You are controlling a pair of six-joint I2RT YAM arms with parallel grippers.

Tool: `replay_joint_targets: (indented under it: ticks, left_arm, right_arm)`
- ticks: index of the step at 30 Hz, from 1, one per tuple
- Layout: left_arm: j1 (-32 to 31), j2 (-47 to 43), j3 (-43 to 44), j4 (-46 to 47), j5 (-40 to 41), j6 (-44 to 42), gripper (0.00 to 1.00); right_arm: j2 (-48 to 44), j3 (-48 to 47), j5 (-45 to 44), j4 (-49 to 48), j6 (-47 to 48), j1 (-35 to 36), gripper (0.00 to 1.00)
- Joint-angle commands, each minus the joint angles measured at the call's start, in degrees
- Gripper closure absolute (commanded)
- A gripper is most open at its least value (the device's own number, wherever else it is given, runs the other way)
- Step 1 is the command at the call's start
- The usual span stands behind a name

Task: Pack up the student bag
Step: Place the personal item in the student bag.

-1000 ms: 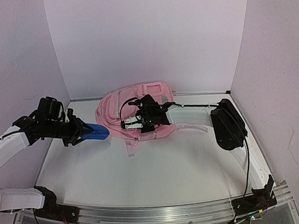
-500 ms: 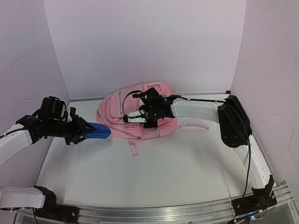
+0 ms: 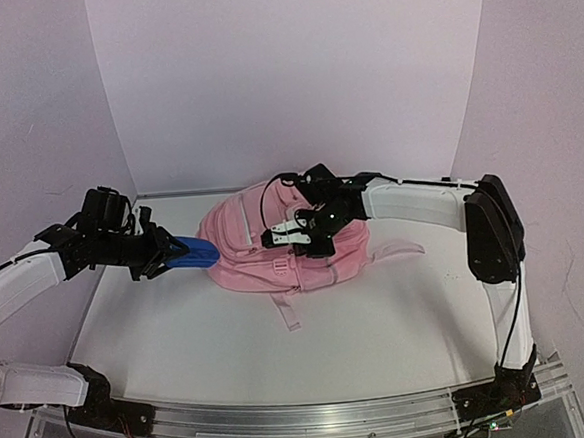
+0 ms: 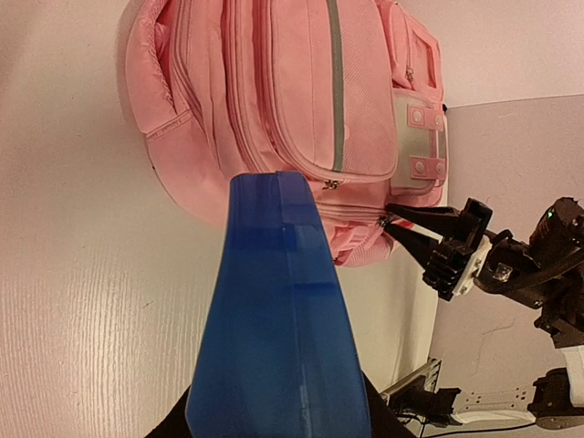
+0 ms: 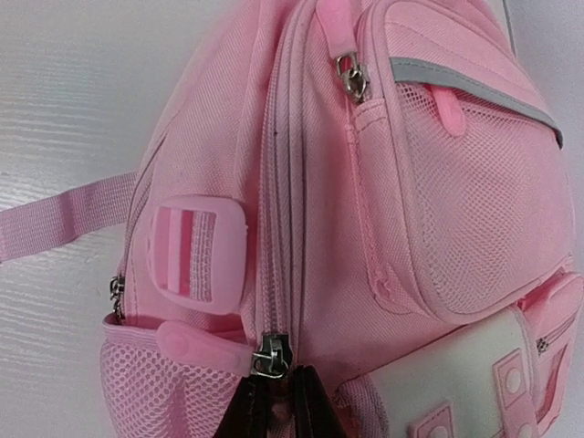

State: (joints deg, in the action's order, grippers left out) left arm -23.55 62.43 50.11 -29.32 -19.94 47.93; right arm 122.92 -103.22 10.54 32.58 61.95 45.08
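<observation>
The right jaws are clenched on the zip pull [image 5: 271,356] of the long zip that runs up the middle of the student bag [image 3: 274,252]; in the right wrist view the two dark tips sit pressed together just below the metal tab. The left jaws grasp a flat blue item [image 3: 192,252] (what it is exactly I cannot tell), its free end pointing at the bag's left side and close to the fabric; whether it touches I cannot tell.

The bag lies on its back near the rear middle of the desk [image 3: 181,347], front pockets up, and the zip looks closed along all of its visible length. So the step in hand appears to be opening that compartment to let the blue item in.

The next move probably calls for drawing the pull along the curved track without letting go. The fabric is soft and nothing pins the bag, so it may slide or bunch instead of unzipping; a slow pull that follows the curve seems wise. The left arm [image 3: 16,288] should wait clear of the zip until a gap shows.

Around it: one strap [image 3: 290,312] trails toward the near edge and another [image 3: 399,249] lies under the right arm [image 3: 411,203]. A mesh side pocket [image 5: 155,383] sits just beside the pull and could snag.
</observation>
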Motion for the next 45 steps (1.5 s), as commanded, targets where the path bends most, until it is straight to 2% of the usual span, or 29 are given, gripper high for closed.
replay_joint_targets:
  ticks: [1,2,6,8,10,12,14,16,17,18,22,29,34,40,45]
  left_arm:
    - [0.3,-0.4,0.9,3.3,-1.1,-0.9,0.81]
    - [0.3,-0.4,0.8,3.4,-1.1,-0.9,0.81]
    - [0.3,-0.5,0.7,3.3,-1.1,-0.8,0.81]
    - [0.3,-0.7,0.7,3.2,-0.9,-0.8,0.81]
    - [0.3,-0.9,0.7,2.9,-0.8,-0.8,0.81]
    - [0.3,-1.2,0.8,2.7,-0.6,-0.8,0.81]
    - [0.3,-1.6,0.6,2.6,-0.4,-0.7,0.81]
    - [0.3,-1.9,0.2,2.9,-0.5,-0.6,0.81]
    - [0.3,-2.1,0.0,3.2,-0.7,-0.6,0.81]
    - [0.3,-2.3,-0.2,3.4,-0.9,-0.7,0.81]
    - [0.3,-3.2,-1.3,4.5,-2.6,-3.1,0.82]
    - [0.1,-7.2,-5.1,13.0,-7.4,-10.5,0.85]
    - [-1.4,-4.4,-2.1,14.7,-11.9,-14.7,0.88]
    - [-8.5,3.2,3.2,13.5,-13.4,-19.6,0.92]
    - [-10.4,7.8,3.5,15.7,-13.5,-18.0,0.96]
  right_arm:
    - [-1.9,0.8,-5.0,-0.6,0.2,0.6,0.55]
    - [-1.2,1.1,-6.8,-1.7,0.1,0.6,0.48]
    - [1.1,3.0,-10.2,-5.7,1.2,0.6,0.37]
    - [2.0,3.6,-10.5,-6.7,2.1,0.6,0.36]
    - [2.8,4.3,-12.0,-8.3,3.0,0.6,0.38]
    - [3.7,5.1,-13.8,-10.2,4.1,0.6,0.49]
    - [4.4,6.1,-15.6,-12.3,5.5,0.6,0.65]
    - [4.8,6.8,-17.5,-13.6,6.6,0.7,0.89]
    - [4.7,6.5,-17.8,-13.8,6.4,0.7,0.97]
    - [4.3,6.0,-17.6,-13.7,5.6,0.7,1.0]
    - [-0.4,1.3,-7.5,-7.5,-1.2,0.7,1.0]
    - [-1.9,-16.7,6.6,6.2,-16.2,0.4,1.0]
    - [-1.6,-22.4,8.8,8.6,-20.9,0.3,1.0]
    - [-0.3,-27.7,9.4,10.4,-25.1,0.2,1.0]
    - [0.2,-30.1,10.0,11.5,-27.0,0.2,1.0]
